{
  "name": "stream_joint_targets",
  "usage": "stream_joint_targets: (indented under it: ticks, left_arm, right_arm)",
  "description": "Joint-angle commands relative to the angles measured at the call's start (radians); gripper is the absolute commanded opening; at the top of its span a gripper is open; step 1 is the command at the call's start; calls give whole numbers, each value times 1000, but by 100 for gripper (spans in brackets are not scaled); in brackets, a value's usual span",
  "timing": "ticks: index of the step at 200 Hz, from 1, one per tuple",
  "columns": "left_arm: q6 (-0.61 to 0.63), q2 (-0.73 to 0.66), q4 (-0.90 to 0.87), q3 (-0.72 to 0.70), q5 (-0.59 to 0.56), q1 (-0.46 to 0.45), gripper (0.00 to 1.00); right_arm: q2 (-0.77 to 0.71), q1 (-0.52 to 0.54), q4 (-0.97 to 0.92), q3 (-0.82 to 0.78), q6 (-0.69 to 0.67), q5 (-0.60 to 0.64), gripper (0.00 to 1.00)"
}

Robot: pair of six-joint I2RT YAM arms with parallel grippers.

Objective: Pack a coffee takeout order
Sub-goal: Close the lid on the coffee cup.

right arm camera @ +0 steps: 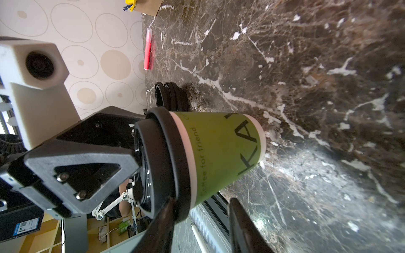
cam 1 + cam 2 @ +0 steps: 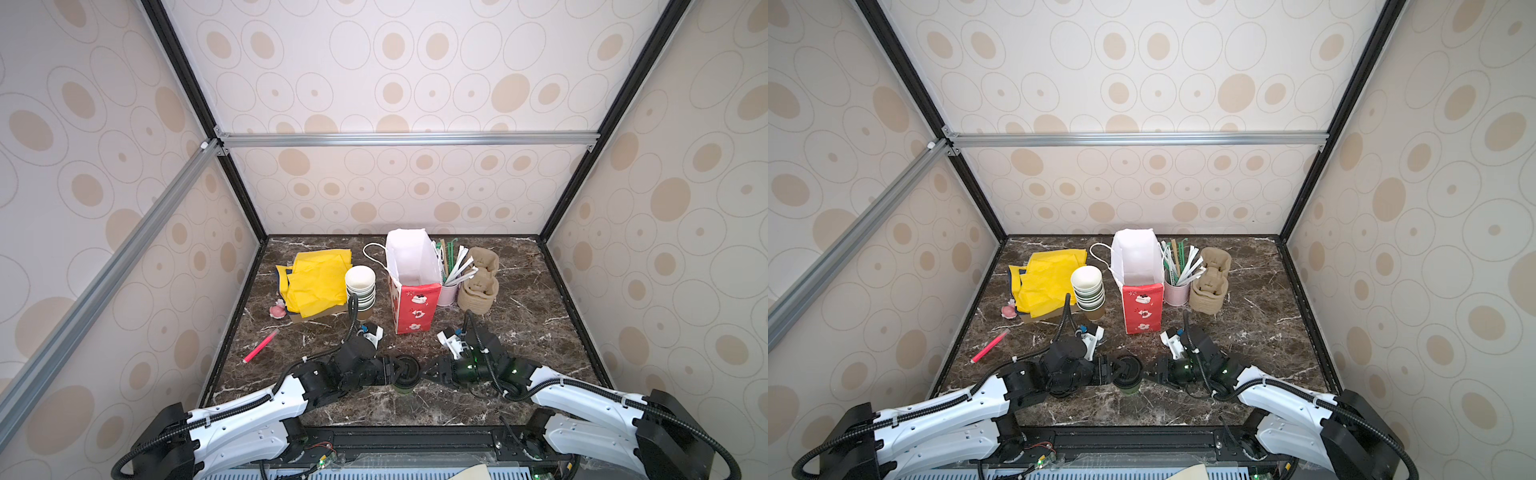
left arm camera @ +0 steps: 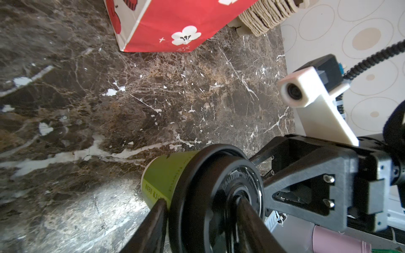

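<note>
The surface (image 2: 519, 340) is dark brown marble with white veins. Along its far edge, left to right, stand a cardboard box (image 2: 309, 318) bearing yellow napkins (image 2: 318, 278), a stack of lidless cups (image 2: 360, 286), an open red bag (image 2: 413, 309), a pink pot (image 2: 448, 296) of straws and a stack of pulp trays (image 2: 478, 286). A small pink thing (image 2: 277, 310) lies beside the box, by the left edge. A pink pen (image 2: 261, 345) lies nearer the front, also by the left edge. Black lids (image 1: 171, 96) sit under the left arm. A lidded green cup (image 2: 410, 366) stands upright at the middle, towards the near edge.
</note>
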Motion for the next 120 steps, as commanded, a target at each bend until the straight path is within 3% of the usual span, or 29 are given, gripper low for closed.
stream_joint_targets:
  ticks: [1, 57, 89, 120]
  left_arm:
    - [20, 13, -58, 12, -8, 3, 50]
    - [24, -39, -75, 50, -50, 4, 68]
    - [34, -74, -128, 82, -95, 8, 73]
    - [26, -126, -171, 69, -124, 15, 64]
  right_arm:
    - [-4, 2, -150, 12, -39, 46, 46]
    - [-121, 0, -277, 149, -99, 119, 70]
    - [-17, 0, -199, 172, -89, 35, 71]
    - [35, 1, -173, 169, -86, 17, 67]
